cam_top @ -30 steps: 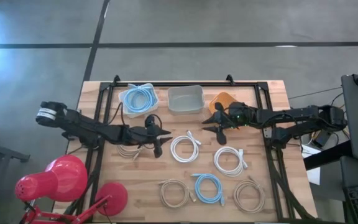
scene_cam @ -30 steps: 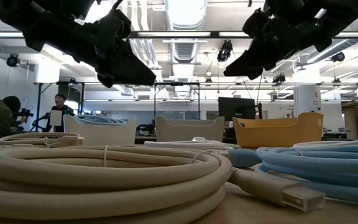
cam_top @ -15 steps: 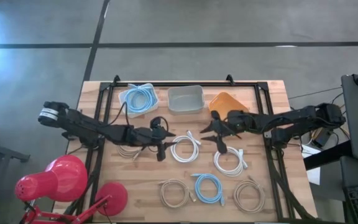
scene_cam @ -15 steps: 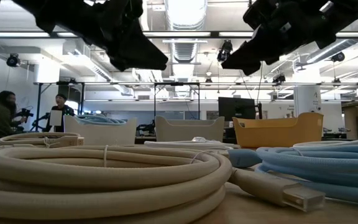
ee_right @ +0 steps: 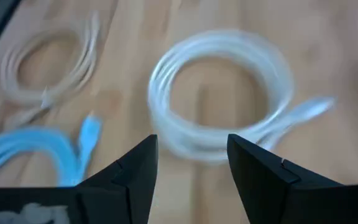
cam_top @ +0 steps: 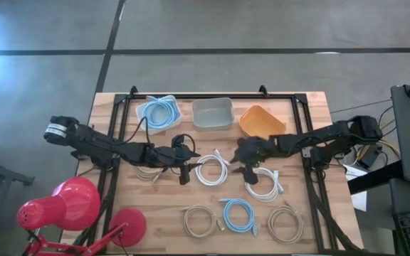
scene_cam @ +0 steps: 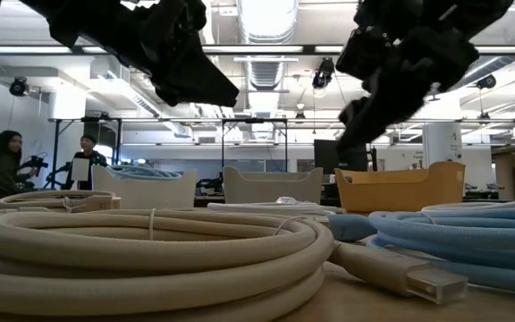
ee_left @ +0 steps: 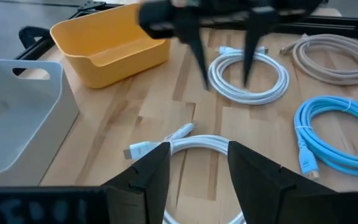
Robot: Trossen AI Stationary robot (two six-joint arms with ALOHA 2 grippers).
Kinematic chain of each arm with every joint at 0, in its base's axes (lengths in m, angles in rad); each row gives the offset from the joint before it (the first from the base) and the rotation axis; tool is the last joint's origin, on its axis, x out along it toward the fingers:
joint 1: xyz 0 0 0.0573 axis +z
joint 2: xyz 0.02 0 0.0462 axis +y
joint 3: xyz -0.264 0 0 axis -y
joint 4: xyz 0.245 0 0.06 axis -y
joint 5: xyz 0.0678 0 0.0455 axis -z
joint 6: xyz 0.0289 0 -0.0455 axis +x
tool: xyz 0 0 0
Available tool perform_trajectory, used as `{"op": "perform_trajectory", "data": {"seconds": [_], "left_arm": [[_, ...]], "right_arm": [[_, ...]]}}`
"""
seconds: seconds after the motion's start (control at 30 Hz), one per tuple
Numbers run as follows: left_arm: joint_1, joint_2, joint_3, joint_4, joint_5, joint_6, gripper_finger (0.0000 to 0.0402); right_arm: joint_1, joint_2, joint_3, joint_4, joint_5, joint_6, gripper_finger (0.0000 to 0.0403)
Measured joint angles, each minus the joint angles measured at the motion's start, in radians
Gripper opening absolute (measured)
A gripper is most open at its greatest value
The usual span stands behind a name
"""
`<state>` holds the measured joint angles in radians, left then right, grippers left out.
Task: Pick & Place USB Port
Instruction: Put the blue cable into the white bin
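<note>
Several coiled USB cables lie flat on the wooden table. My left gripper is open and hovers beside the middle white coil; in the left wrist view that coil lies between its fingers, untouched. My right gripper is open, and the middle white coil shows beyond its fingers as a blurred ring. A white bin holds a blue cable. A grey bin and an orange bin stand beside it.
A beige coil lies under my left arm. Near the front edge lie a beige coil, a blue coil and another beige coil. A red lamp stands at the near left corner. People stand in the room beyond.
My right gripper has left the orange bin, moving toward the table's near edge, tipping down toward the middle white coil. My left gripper shifted right toward the middle white coil, then held still. No cable has moved.
</note>
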<state>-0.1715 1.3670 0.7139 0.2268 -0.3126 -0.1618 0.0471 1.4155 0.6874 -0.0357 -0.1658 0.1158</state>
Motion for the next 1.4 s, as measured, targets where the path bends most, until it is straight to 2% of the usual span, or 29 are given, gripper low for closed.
{"op": "perform_trajectory", "data": {"seconds": [0.2,0.37,0.7,0.87,1.0,1.27,1.4], "left_arm": [[0.001,0.0,0.002,0.0,0.0,0.03,0.0167],[0.001,0.0,0.002,0.0,-0.002,0.031,0.0167],[-0.002,0.0,0.002,0.0,0.0,0.03,0.0167],[-0.003,0.0,0.002,-0.004,0.006,0.03,0.0167],[-0.003,0.0,0.002,-0.006,0.006,0.033,0.0167],[-0.003,0.0,0.002,-0.003,0.006,-0.007,0.0167],[-0.003,0.0,0.002,0.001,0.021,-0.073,0.0167]], "right_arm": [[0.159,0.092,0.09,-0.252,-0.004,0.113,0.0179],[0.267,0.188,0.139,-0.261,-0.003,0.215,0.0178],[0.317,0.33,0.236,-0.261,0.009,0.264,0.0178],[0.317,0.358,0.249,-0.264,0.059,0.251,0.0174],[0.317,0.371,0.25,-0.264,0.067,0.251,0.0144],[0.316,0.368,0.291,-0.289,0.07,0.255,0.0037],[0.315,0.347,0.361,-0.383,0.18,0.186,0.0029]]}}
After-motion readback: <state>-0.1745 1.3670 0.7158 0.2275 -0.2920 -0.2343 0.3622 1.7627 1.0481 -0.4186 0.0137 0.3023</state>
